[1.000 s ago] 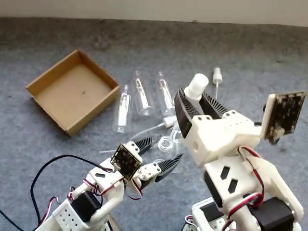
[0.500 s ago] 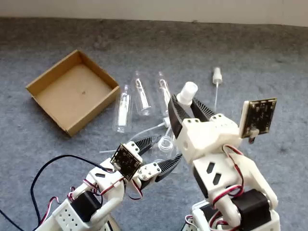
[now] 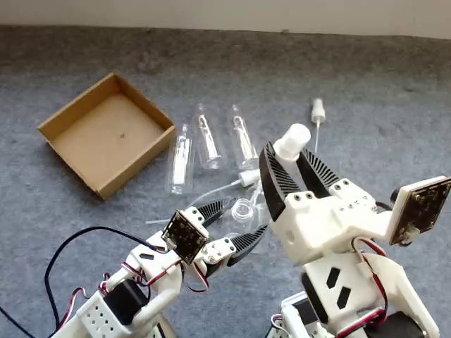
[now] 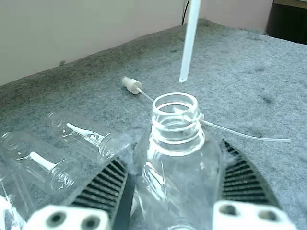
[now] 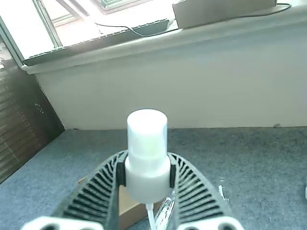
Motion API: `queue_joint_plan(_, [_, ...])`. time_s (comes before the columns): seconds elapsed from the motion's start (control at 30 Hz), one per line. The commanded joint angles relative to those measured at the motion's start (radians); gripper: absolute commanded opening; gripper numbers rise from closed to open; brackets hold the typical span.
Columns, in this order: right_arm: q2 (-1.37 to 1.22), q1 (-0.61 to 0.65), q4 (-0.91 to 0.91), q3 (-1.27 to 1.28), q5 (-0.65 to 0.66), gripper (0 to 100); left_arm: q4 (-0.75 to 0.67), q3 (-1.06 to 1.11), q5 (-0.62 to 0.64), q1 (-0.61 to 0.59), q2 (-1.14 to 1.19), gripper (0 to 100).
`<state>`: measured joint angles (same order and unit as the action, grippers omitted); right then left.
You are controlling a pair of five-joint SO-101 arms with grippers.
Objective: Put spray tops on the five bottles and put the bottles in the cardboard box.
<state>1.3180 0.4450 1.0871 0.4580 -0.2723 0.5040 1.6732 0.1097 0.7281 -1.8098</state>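
My left gripper (image 3: 236, 225) is shut on a clear bottle (image 3: 242, 210) with an open neck, held upright low over the carpet. From the left wrist view the bottle (image 4: 175, 143) sits between the ribbed fingers, and a thin dip tube (image 4: 189, 40) hangs just above its mouth. My right gripper (image 3: 289, 153) is shut on a white spray top (image 3: 291, 141), seen close up as the spray top (image 5: 147, 153) between the jaws. Three capless bottles (image 3: 208, 137) lie side by side on the carpet. The cardboard box (image 3: 106, 134) stands open at the far left.
A loose spray top (image 3: 248, 177) with its tube lies just beyond the held bottle. Another spray top (image 3: 318, 110) lies farther to the right. Grey carpet (image 3: 366, 84) covers the table. A black cable (image 3: 63, 253) loops near the left arm's base.
The right gripper with the spray top swung left and lower, then came back right. The left arm and its bottle kept still.
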Motion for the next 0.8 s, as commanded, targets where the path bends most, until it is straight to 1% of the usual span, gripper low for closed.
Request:
queue_joint_plan(0.0, [0.005, 0.015, 0.007, -0.056, 0.012, 0.9, -0.021, 0.022, 0.009, 0.010, -0.013, 8])
queue_joint_plan(0.07, [0.008, 0.024, 0.008, -0.056, 0.011, 0.9, -0.021, 0.022, 0.009, 0.010, -0.013, 8])
queue_joint_plan(0.27, [0.010, 0.157, 0.036, -0.054, 0.015, 0.9, -0.021, 0.022, 0.009, 0.010, -0.013, 8])
queue_joint_plan(0.47, [0.010, 0.156, 0.044, -0.047, 0.018, 0.9, -0.021, 0.022, 0.008, 0.010, -0.015, 8])
queue_joint_plan(0.53, [0.010, 0.159, 0.073, -0.042, 0.018, 0.9, -0.021, 0.022, 0.008, 0.010, -0.015, 8])
queue_joint_plan(0.77, [0.010, 0.160, 0.128, 0.058, 0.020, 1.0, -0.021, 0.022, 0.006, 0.008, -0.016, 8])
